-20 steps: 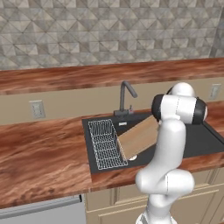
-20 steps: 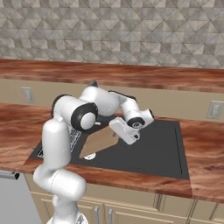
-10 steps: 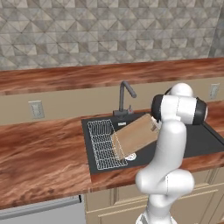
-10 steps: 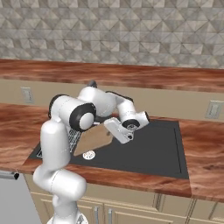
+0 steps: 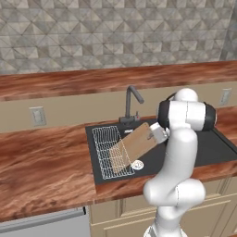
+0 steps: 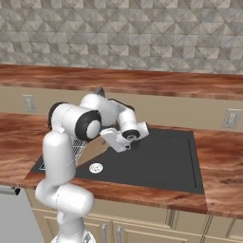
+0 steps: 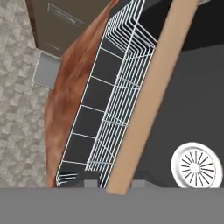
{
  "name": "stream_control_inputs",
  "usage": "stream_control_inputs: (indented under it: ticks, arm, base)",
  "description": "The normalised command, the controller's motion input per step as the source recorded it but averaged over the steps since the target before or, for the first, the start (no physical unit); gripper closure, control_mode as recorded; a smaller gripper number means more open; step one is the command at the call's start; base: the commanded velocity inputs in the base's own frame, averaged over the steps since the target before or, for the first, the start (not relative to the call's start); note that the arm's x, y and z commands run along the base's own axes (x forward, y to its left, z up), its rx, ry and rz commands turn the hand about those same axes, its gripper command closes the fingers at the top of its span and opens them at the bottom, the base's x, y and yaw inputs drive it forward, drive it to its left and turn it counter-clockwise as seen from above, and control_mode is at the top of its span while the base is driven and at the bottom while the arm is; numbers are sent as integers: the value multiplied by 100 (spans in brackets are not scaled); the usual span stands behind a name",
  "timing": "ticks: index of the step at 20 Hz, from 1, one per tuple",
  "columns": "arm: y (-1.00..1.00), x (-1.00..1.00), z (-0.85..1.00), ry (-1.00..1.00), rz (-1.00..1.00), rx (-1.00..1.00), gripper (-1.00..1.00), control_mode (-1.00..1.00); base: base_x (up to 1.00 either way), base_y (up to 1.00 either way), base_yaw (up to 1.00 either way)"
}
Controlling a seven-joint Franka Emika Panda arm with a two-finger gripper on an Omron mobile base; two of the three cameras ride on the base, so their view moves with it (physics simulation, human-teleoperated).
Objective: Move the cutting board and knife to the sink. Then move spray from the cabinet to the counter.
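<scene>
Since one second ago the cutting board (image 5: 134,147) has come lower and further into the sink (image 5: 210,150), and it now leans with its lower end below the top of the wire rack (image 5: 107,150) on the basin's left side. The hand (image 5: 156,134) has followed it down a little.

I count one board, one wire rack, one round white drain (image 5: 137,164), one dark faucet (image 5: 132,99), and two wall outlets, one (image 5: 37,115) on the left and one (image 5: 225,96) on the right.

The board is thin, flat and light tan, with a plain wood face. It stands tilted, its upper end beside the hand.

The hand view shows the board (image 7: 151,100) edge-on as a long tan strip between the rack (image 7: 111,96) and the drain (image 7: 194,165); its near end lies between the two finger tips (image 7: 91,184), which stand narrow around it. Whether they press it, I cannot tell. The right base view shows the arm in front of the board (image 6: 95,151), so little of the board shows there. The left base view shows its broad face and the red-brown surface (image 5: 41,171) around the basin.
</scene>
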Motion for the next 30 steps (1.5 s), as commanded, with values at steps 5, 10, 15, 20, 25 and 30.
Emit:
stream_control_inputs:
  ticks: [5,10,15,20,25,30]
  arm:
    - [28,-19,-12,-17,12,8,-100,-100]
    - [-1,-5,0,-3,2,0,-100,-100]
    - [-26,-14,29,1,0,0,-100,-100]
    - [-77,-8,31,17,-2,0,-100,-100]
    - [-61,-4,6,18,-4,-10,-100,-100]
    - [-43,0,42,25,-6,-13,-100,-100]
  base:
    - [0,0,0]
    - [0,0,0]
    - [0,0,0]
    - [0,0,0]
    - [0,0,0]
    - [0,0,0]
